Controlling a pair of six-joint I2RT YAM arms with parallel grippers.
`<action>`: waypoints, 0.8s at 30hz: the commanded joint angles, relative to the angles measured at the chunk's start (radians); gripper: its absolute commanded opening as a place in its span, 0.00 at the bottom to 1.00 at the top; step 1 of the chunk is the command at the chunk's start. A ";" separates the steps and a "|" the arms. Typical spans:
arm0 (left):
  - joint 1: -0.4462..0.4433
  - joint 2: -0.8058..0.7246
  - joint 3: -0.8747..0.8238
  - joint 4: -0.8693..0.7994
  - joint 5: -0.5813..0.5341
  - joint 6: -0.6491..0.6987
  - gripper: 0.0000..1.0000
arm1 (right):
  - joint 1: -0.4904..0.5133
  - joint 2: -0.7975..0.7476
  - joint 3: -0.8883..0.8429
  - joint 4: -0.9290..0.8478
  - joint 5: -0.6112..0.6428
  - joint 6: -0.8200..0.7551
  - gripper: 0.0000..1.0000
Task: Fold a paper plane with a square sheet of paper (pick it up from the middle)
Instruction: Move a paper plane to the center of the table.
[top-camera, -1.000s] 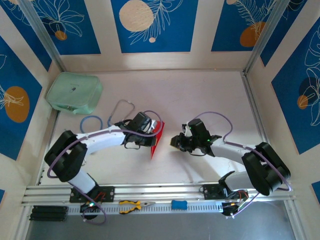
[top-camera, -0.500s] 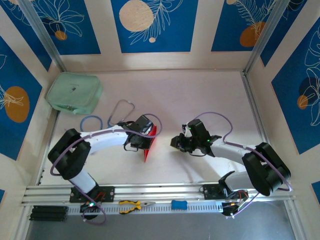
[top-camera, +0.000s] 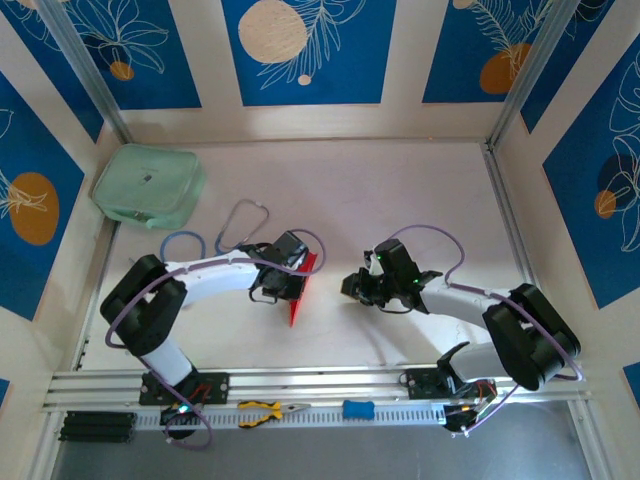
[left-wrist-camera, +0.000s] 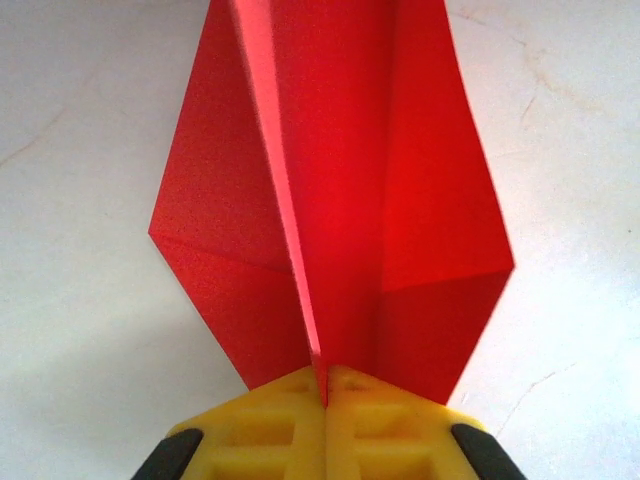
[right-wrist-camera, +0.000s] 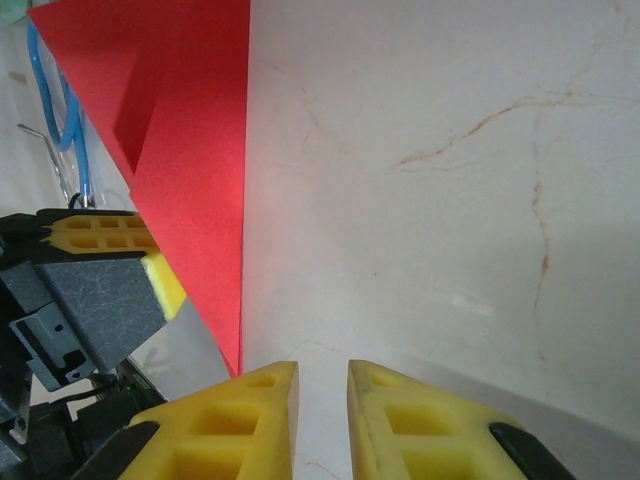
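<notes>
- Paper plane (top-camera: 301, 298): a slim, bright red folded dart near the middle of the table (top-camera: 400, 190), slightly left of centre, lying between the two grippers with one narrow end pointing toward the near edge.
- In the left wrist view the paper plane (left-wrist-camera: 340, 200) shows a raised centre crease with a flap spreading out to each side. Its end nearest the camera sits in the yellow fingers.
- Left gripper (top-camera: 296, 283): clamped tight on the paper plane. The left wrist view shows the left gripper (left-wrist-camera: 326, 385) with its two yellow pads pressed together on the centre fold, no gap visible.
- Right gripper (top-camera: 348, 286): just to the right of the plane and apart from it. In its own view the right gripper (right-wrist-camera: 321, 385) has its fingers parted by a narrow gap, with nothing between them.
- The right wrist view also shows the red paper (right-wrist-camera: 190, 170) tapering to a sharp point just left of the right fingertips, with the left gripper (right-wrist-camera: 160, 285) beside it.
- Whether the plane touches the table cannot be told.
- A mint-green pouch (top-camera: 148, 186) lies in the far left corner, and a blue ring (top-camera: 183, 245) lies on the table near it.
- Yellow-handled pliers (top-camera: 266, 410) rest on the near rail.
</notes>
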 joint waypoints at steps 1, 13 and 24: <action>-0.012 -0.041 0.023 -0.037 -0.045 0.005 0.06 | 0.012 0.011 0.010 0.011 -0.019 0.012 0.22; -0.036 -0.051 0.022 -0.025 -0.055 -0.004 0.03 | 0.085 0.146 0.122 0.176 -0.013 0.125 0.41; -0.042 -0.046 0.025 -0.027 -0.061 -0.006 0.02 | 0.135 0.343 0.250 0.175 -0.039 0.141 0.40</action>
